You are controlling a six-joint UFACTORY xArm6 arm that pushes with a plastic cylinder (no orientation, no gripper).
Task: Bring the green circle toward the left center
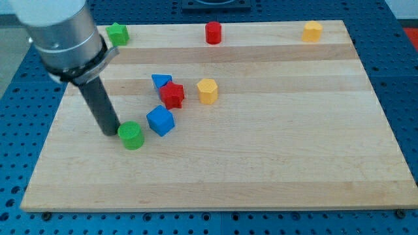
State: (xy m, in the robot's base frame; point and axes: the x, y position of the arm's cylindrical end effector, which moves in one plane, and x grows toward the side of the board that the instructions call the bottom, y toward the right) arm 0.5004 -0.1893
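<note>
The green circle [131, 135] is a round green block lying left of the board's middle, toward the view's bottom. My tip [112, 131] is the lower end of the dark rod and stands right at the circle's left side, touching it or nearly so. The rod rises up and to the left into the grey arm at the view's top left. A blue cube [160, 121] sits just right of the green circle.
A red star [172, 94] and a blue triangle [160, 81] cluster above the blue cube. A yellow hexagon [207, 91] is to their right. Along the top edge lie a green block [117, 33], a red cylinder [213, 32] and a yellow block [312, 31].
</note>
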